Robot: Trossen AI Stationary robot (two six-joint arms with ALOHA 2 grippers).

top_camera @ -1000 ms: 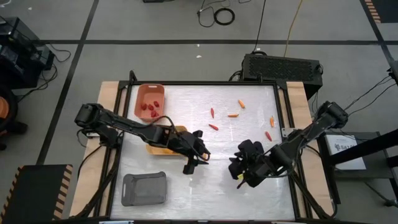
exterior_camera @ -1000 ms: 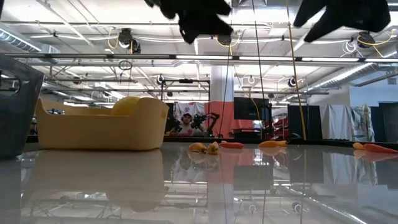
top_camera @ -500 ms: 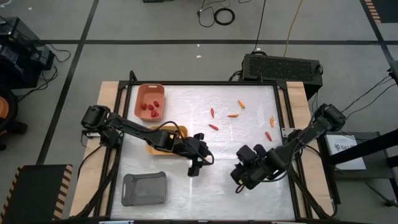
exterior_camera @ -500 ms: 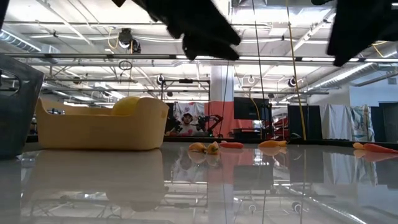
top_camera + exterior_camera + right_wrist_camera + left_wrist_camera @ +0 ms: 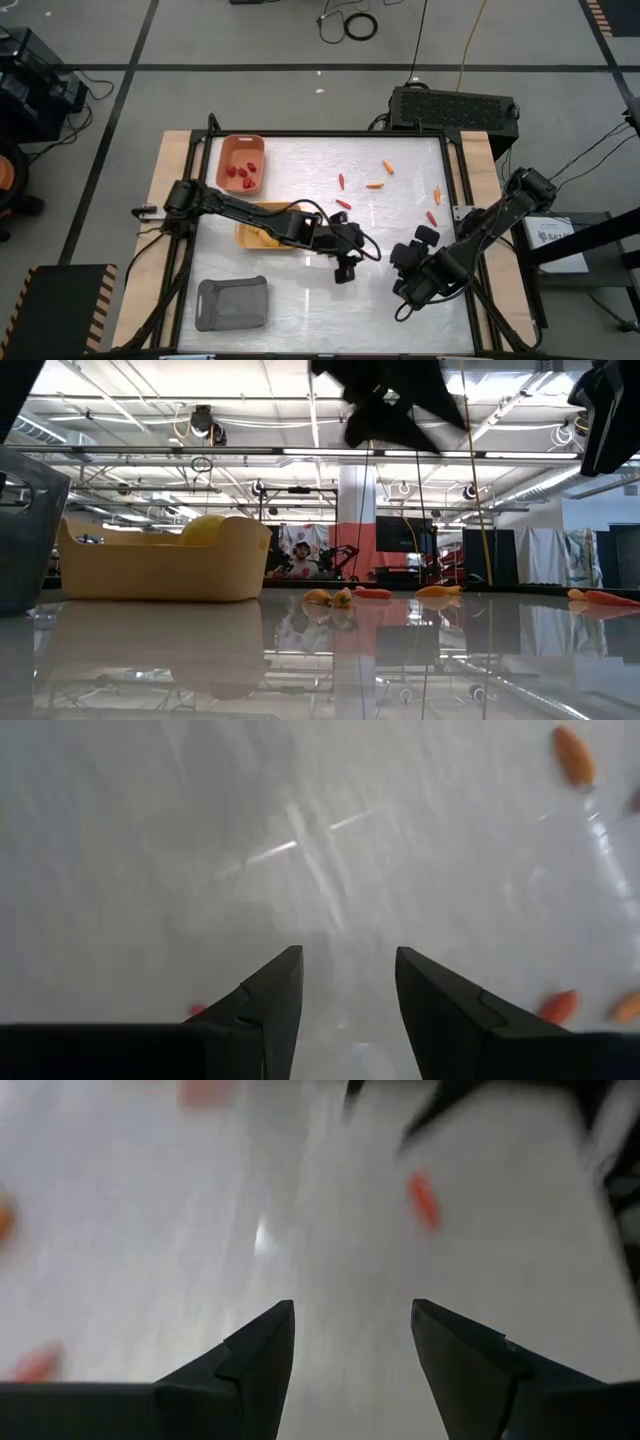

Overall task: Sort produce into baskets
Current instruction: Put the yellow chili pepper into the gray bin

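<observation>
Left gripper (image 5: 345,270) is stretched out over the table (image 5: 300,310) centre, fingers apart, nothing between them; left wrist view shows bare tabletop in the gap. Right gripper (image 5: 402,300) hangs over the table at about 4 o'clock from centre, fingers also apart and empty. Salmon-orange basket (image 5: 241,163) sits at 10 o'clock, with red berry pieces (image 5: 240,173) inside. Yellow basket (image 5: 262,228) is just below it, toward 9 o'clock, partly under the left arm; low view shows a yellow rounded fruit (image 5: 205,530) sticking up in it. Grey basket (image 5: 233,302) at 7 o'clock, contents can't tell. Loose orange and red sticks (image 5: 375,185) are scattered across 12 to 2 o'clock, well apart from both grippers, and none are in a basket.
</observation>
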